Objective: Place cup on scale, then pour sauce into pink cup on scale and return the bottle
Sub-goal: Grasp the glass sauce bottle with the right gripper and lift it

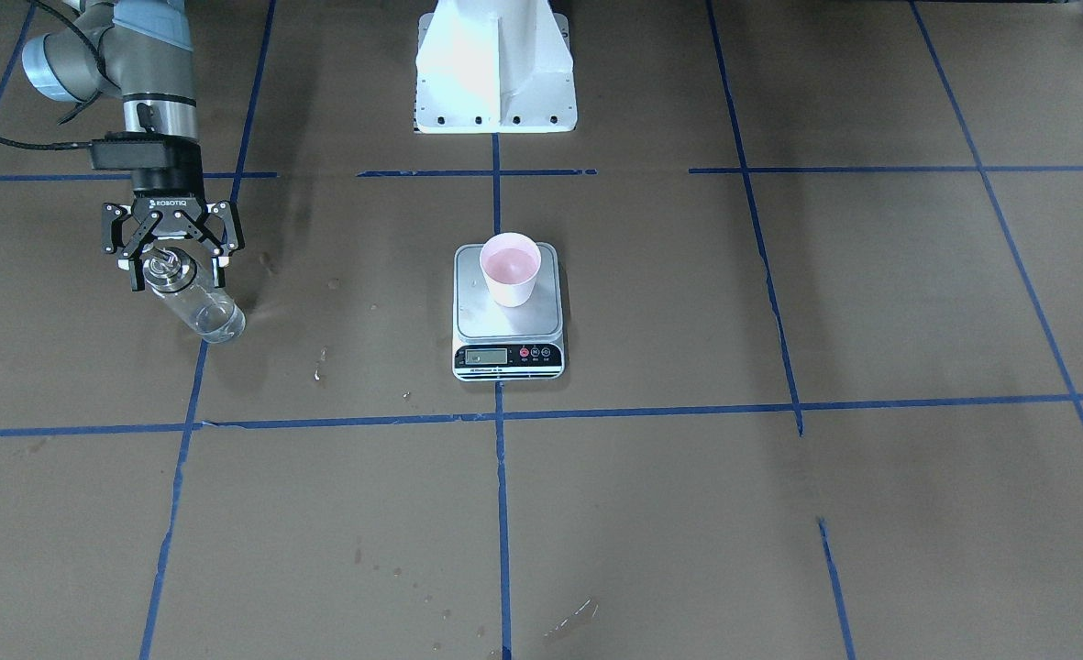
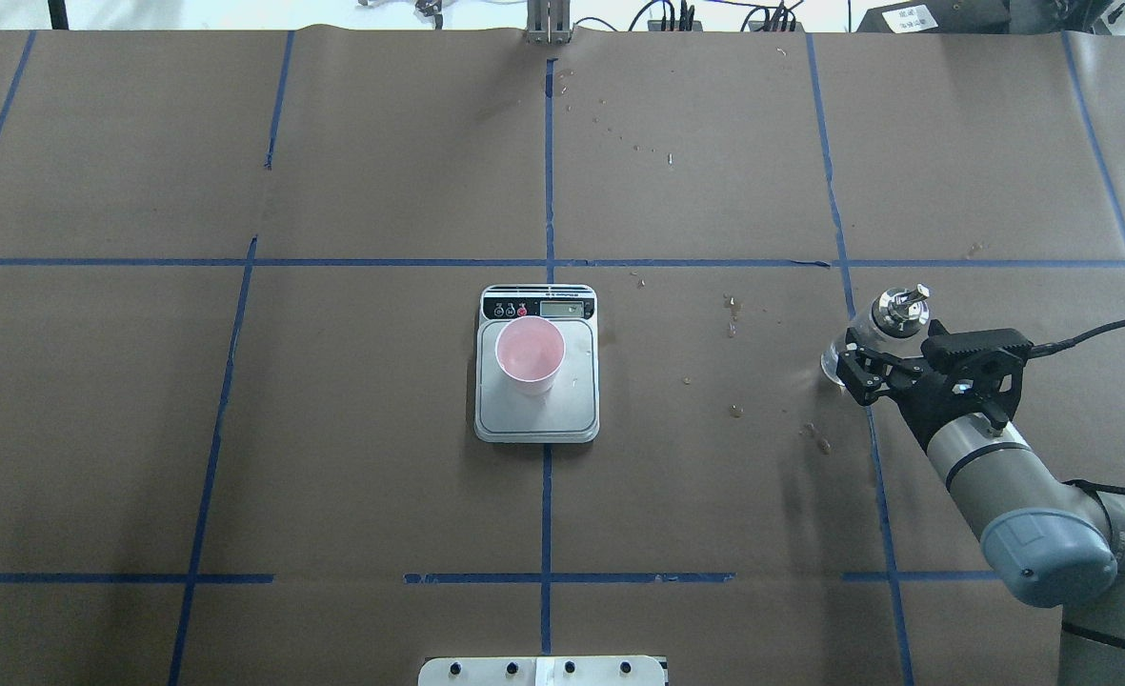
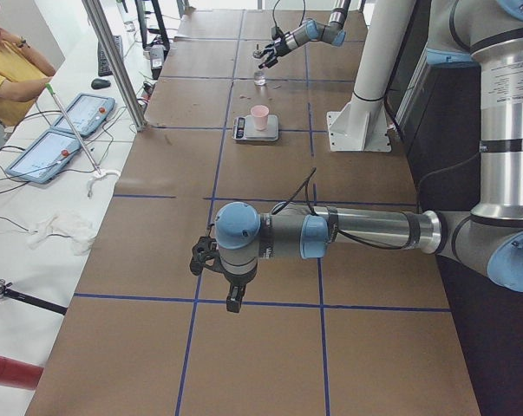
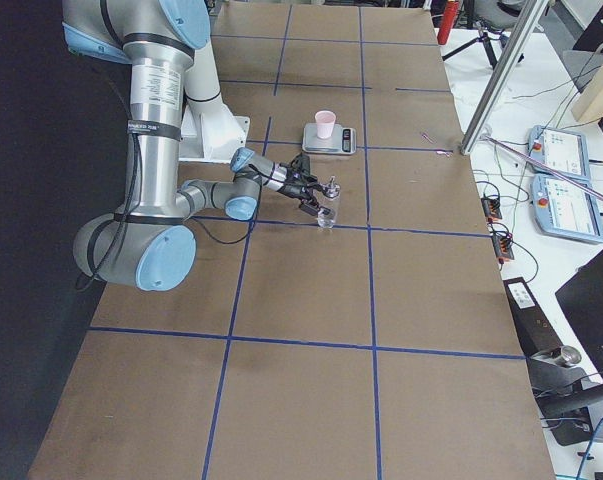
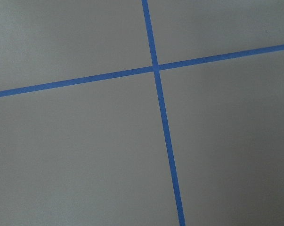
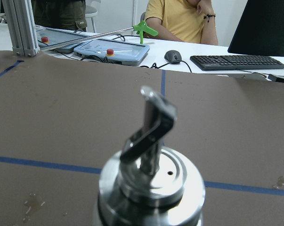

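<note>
R gripper point(image 1: 177, 272) has jaws spread, straddling the neck of the glass bottle point(image 1: 202, 307) w/o pinching it. Bottle stands upright on the table point(image 1: 688, 504), well apart from the digital scale point(image 1: 541, 321), some sauce point(image 1: 218, 323) still inside. Pink cup point(image 1: 510, 270) sits on scale, so step 1 is done, but can't tell if the pour has happened. L gripper point(image 3: 232, 299): open and empty.

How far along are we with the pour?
Done: cup sits on scale. In hand: right pincer straddles the standing bottle, jaws apparently open. Whether sauce was poured, I cannot tell; if not, pouring and returning the bottle remain.
</note>
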`<state>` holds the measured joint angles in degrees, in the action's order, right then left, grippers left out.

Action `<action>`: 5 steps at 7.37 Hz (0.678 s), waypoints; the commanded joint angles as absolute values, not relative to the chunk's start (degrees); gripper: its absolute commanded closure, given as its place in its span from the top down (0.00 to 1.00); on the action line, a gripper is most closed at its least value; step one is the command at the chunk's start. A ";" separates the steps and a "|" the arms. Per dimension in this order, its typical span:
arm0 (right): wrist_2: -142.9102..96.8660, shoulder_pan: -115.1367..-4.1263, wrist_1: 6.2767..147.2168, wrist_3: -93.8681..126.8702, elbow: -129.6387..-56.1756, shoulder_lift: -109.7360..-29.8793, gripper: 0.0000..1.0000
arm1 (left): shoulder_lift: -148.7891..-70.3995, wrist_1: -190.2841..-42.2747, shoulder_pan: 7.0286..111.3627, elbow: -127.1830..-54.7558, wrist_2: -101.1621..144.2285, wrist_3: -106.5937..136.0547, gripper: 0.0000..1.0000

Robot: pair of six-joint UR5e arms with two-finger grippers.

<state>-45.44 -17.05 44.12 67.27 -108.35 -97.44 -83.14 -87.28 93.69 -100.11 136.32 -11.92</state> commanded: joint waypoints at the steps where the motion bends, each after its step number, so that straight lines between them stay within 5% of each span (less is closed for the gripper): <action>1: -45.44 -17.84 44.12 66.45 -108.28 -96.42 1.00 | -83.14 -87.28 93.69 -100.11 136.32 -11.95 1.00; 5: -45.35 -18.11 44.12 66.18 -108.11 -95.98 1.00 | -82.97 -87.28 93.69 -100.02 136.32 -11.95 1.00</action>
<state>-45.38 -18.04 44.12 66.33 -108.17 -96.01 -83.01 -87.28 93.69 -100.09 136.32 -11.95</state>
